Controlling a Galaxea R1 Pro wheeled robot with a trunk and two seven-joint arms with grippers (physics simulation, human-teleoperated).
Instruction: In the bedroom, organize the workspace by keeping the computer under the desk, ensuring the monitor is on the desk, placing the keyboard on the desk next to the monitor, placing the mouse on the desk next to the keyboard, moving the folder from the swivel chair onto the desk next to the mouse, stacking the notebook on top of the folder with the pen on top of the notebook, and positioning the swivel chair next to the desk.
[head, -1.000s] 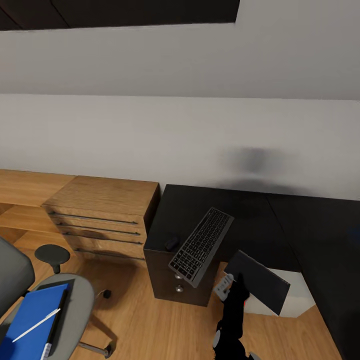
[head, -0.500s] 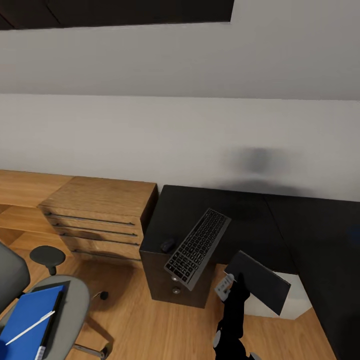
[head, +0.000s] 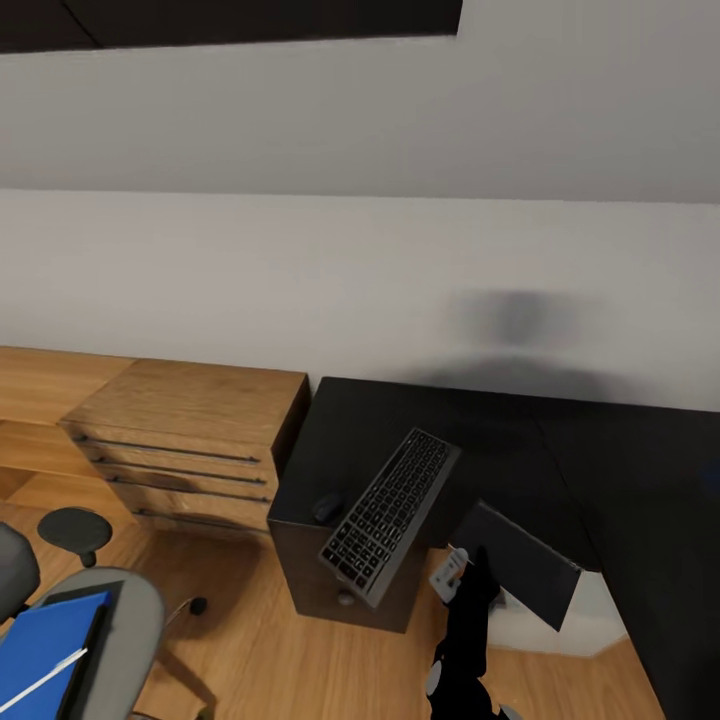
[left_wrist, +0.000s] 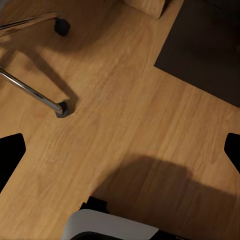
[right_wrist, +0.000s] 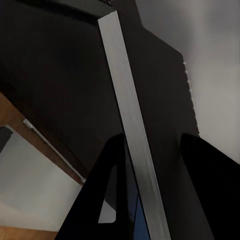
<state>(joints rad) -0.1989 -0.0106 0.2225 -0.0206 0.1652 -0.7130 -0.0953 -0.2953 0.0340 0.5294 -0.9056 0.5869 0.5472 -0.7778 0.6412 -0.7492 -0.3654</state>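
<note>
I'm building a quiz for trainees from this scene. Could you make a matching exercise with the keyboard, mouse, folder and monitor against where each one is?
Things: 1 keyboard; 2 mouse; 3 folder; 4 monitor.
Places: A on the swivel chair; B held in the right claw; C on the desk, beside the keyboard; D overhanging the desk's front edge.
Pairs: 1-D, 2-C, 3-A, 4-B.

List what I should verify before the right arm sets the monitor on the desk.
1. Right gripper shut on monitor: ok.
2. Monitor on desk: not ok, it is held in the air at the desk's front edge.
3. Keyboard fully on the desk: not ok, its near end overhangs.
4. Mouse beside keyboard: ok.
5. Folder off swivel chair: not ok, on the seat.
6. Left gripper free: ok, open.
</note>
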